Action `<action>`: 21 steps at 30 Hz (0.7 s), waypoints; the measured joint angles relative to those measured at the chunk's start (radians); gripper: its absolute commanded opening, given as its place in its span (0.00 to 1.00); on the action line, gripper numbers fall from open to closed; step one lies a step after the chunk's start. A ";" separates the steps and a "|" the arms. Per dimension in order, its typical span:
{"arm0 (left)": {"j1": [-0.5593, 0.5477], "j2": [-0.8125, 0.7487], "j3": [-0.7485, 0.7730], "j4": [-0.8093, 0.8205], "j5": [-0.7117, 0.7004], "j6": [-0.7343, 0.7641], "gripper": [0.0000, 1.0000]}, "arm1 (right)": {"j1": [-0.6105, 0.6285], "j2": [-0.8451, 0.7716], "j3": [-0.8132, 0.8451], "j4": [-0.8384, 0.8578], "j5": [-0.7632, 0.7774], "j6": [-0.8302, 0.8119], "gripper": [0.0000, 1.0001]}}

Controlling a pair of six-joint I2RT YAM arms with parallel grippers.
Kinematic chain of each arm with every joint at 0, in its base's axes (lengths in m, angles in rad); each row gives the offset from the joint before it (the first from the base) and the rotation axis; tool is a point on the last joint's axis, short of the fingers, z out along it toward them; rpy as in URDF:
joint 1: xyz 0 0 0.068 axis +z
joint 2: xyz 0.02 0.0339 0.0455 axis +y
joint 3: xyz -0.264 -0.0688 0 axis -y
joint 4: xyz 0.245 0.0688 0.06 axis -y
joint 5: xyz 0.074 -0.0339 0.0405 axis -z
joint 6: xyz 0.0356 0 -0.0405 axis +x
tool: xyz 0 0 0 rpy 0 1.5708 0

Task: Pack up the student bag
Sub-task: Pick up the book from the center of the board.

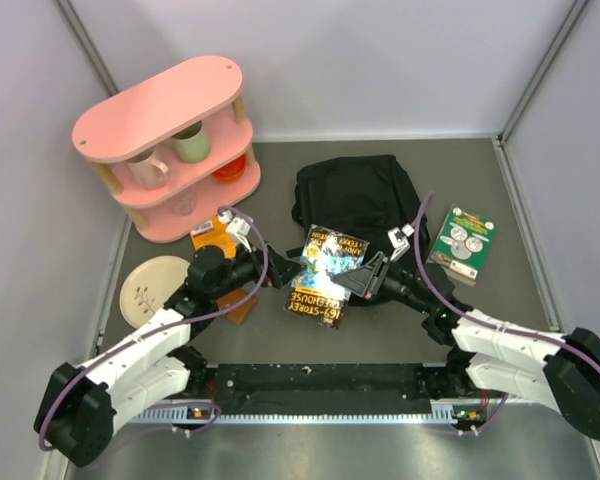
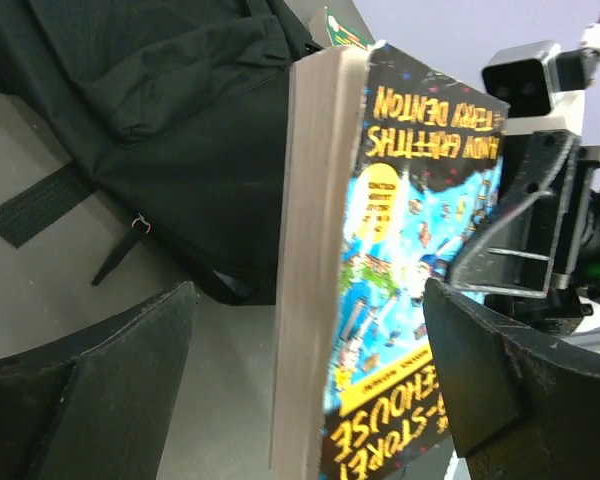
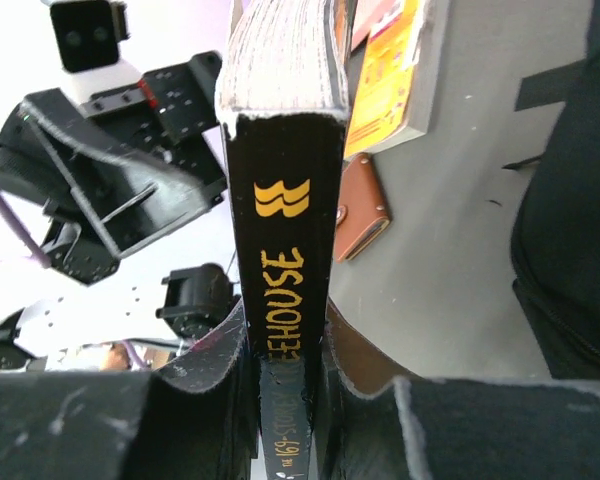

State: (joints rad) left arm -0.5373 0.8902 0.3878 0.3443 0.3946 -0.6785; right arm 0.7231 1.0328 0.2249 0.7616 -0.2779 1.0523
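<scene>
We find the right tool [image 1: 352,279] gripping the book [image 1: 321,285] by its spine — left tool [image 1: 280,270] open. The student bag [image 1: 355,195] lies just beyond, along the book's length.

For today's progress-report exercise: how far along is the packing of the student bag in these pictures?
Done: nothing visibly packed in the student bag. In hand: the right gripper clamps the Treehouse book by its spine, while the left gripper has its jaws open around it. Left: putting that book, likely also the green book and orange book, in the bag.
</scene>
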 measured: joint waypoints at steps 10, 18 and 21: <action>0.000 0.095 0.012 0.134 0.071 0.007 0.96 | -0.002 -0.045 0.085 -0.098 -0.219 -0.072 0.00; 0.000 0.134 0.045 0.292 0.226 -0.026 0.75 | -0.004 -0.014 0.150 -0.172 -0.366 -0.160 0.00; 0.000 0.137 0.045 0.332 0.273 -0.044 0.61 | -0.005 -0.014 0.169 -0.221 -0.375 -0.206 0.00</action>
State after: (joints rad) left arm -0.5373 1.0267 0.4332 0.6762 0.6674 -0.7227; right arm 0.7177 1.0183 0.3939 0.5404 -0.6525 0.8463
